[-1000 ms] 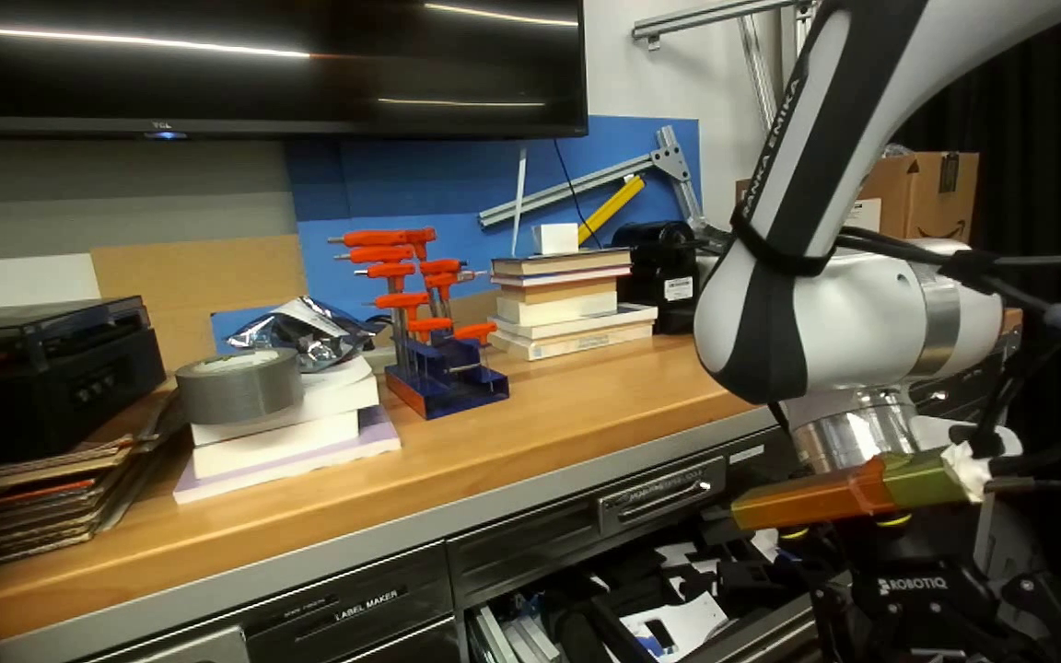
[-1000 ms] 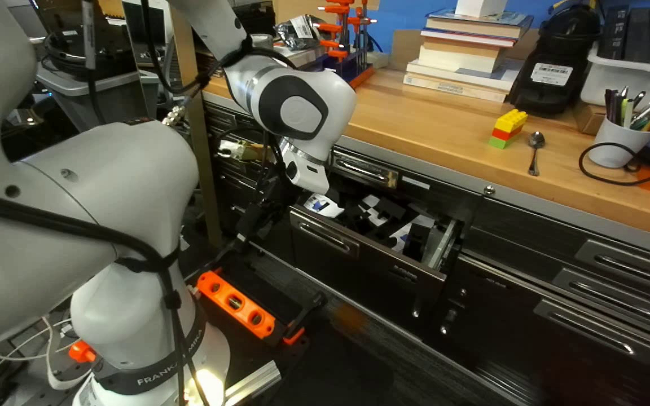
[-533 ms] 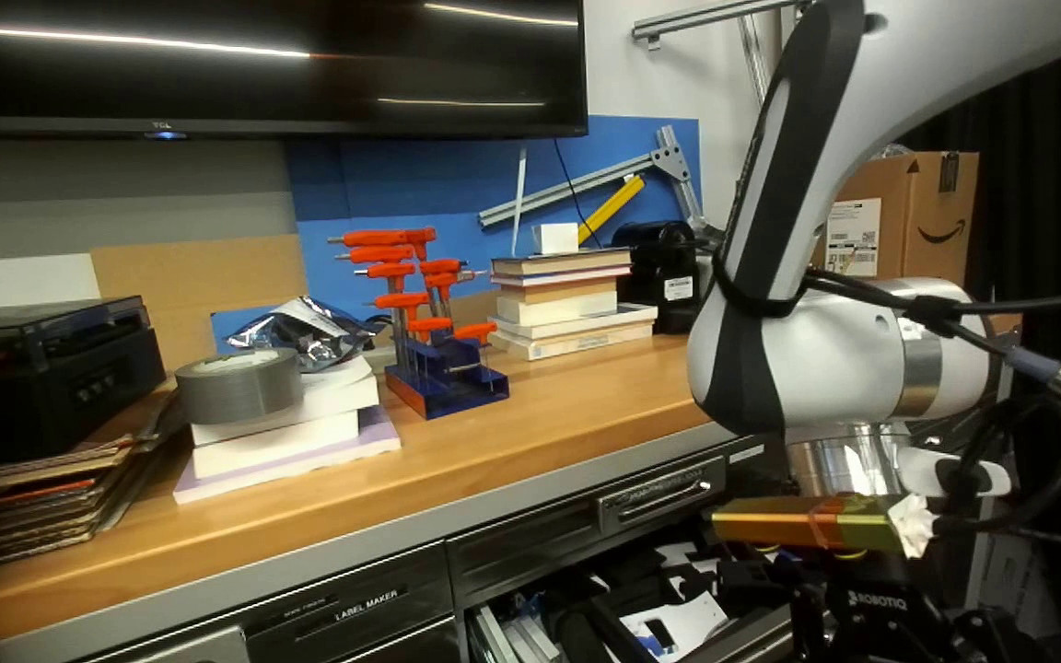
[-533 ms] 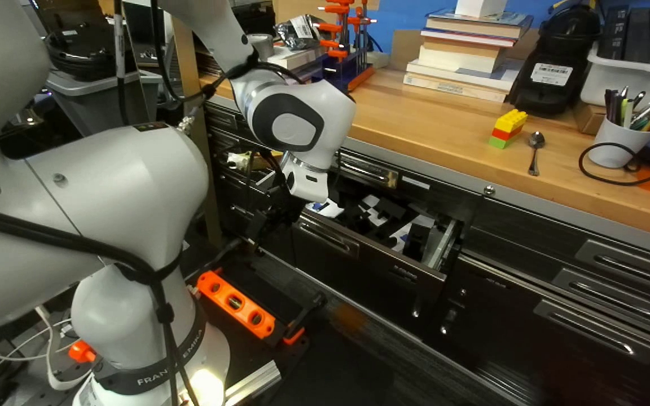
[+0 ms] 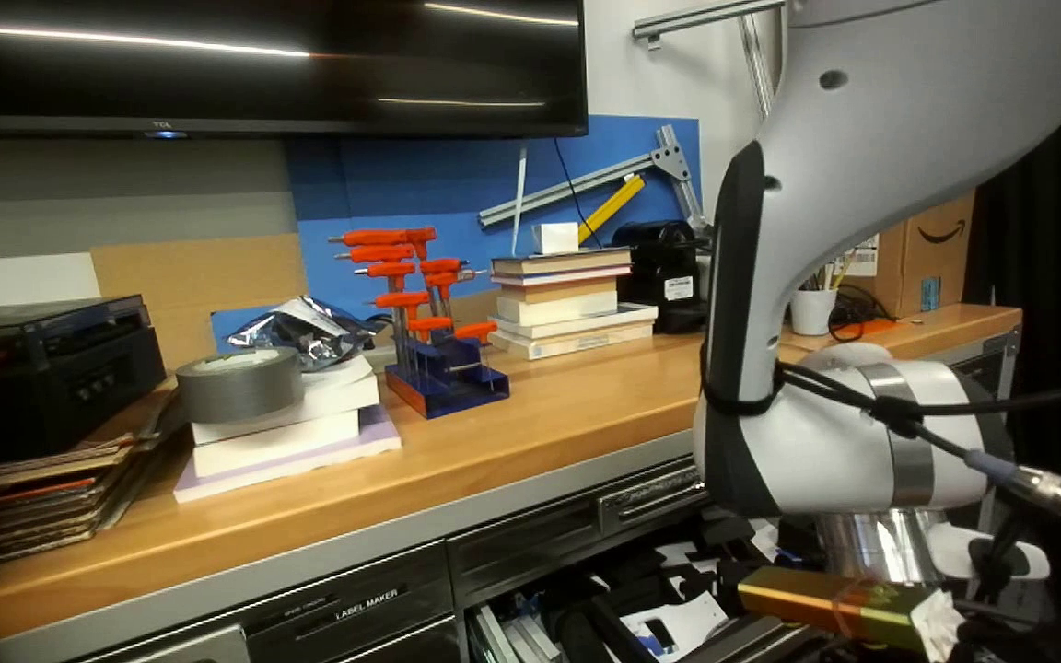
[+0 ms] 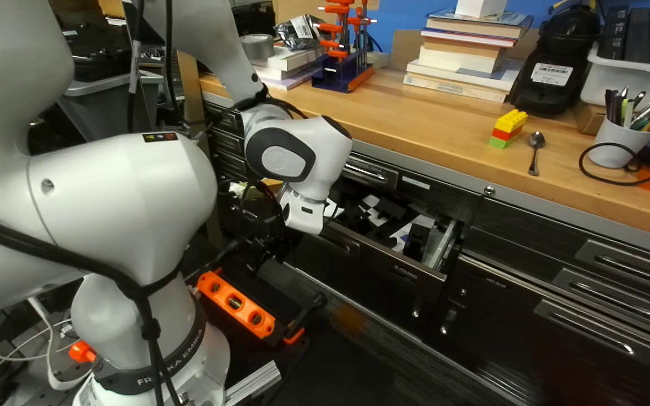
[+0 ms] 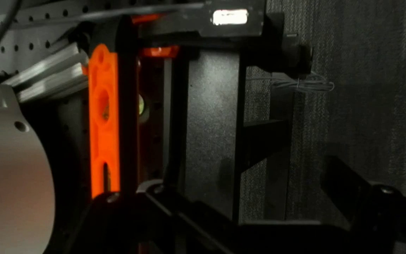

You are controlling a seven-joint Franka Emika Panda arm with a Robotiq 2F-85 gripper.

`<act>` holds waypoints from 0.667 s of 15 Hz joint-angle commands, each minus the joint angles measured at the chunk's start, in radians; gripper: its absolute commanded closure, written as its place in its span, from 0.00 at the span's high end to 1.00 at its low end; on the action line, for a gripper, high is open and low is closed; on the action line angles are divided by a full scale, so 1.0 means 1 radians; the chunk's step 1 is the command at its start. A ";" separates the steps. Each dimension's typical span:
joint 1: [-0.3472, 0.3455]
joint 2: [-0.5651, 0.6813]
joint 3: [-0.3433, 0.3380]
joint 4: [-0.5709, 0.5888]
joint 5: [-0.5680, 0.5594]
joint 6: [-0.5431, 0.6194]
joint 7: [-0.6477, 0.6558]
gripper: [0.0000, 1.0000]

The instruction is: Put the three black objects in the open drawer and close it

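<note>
Exterior view: drawer (image 6: 382, 261) juts outward, long axis along worktop (image 6: 427, 125).

The rounded white arm (image 6: 122, 194) has black cables (image 6: 20, 237) and a white-lettered black band (image 6: 185, 354).

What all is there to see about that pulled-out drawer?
The drawer is wide, shallow and dark, apparently metal. Its front carries a bar handle and a label too blurred to read. It stands open below a closed drawer and the wooden worktop. Inside lie jumbled black pieces, white pieces and, along one side, pale strips. The arm hides part of its front, so contact there is unclear.
</note>
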 commanded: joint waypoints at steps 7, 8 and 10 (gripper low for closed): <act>-0.705 0.084 0.582 0.164 -0.041 0.298 -0.094 1.00; -0.781 0.091 0.629 0.197 -0.066 0.346 -0.098 1.00; -0.899 0.125 0.706 0.255 -0.120 0.403 -0.103 1.00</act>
